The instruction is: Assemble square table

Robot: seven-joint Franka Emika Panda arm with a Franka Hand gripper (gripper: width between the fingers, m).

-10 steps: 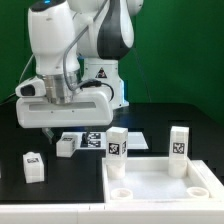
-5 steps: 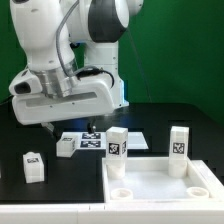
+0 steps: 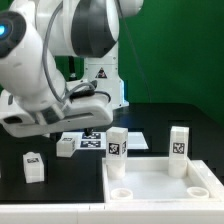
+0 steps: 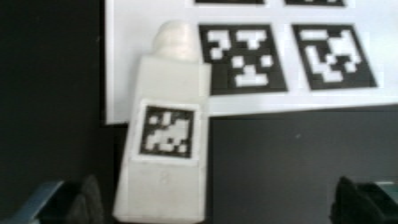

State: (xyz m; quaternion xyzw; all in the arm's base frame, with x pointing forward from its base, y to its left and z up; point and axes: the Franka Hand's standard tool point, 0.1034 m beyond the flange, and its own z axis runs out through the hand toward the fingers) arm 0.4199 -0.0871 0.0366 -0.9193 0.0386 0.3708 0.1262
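Observation:
The square table's white slab, with raised rim and round corner sockets, lies at the front of the exterior view's right. Two white tag-marked legs stand upright in its back corners. A third leg lies beside the marker board, and a fourth sits further to the exterior view's left. My gripper hangs above the lying leg. In the wrist view this leg lies lengthwise with its peg end over the marker board. The open gripper holds nothing. One dark fingertip is close beside the leg.
The black table carries all the parts. The arm's white base stands behind the marker board, in front of a green backdrop. The arm's bulky links fill the exterior view's upper left.
The arm has swung toward the exterior view's left and tilted, turning the hand over the lying leg but barely shifting it. The jaws stay wide apart. No part has moved.

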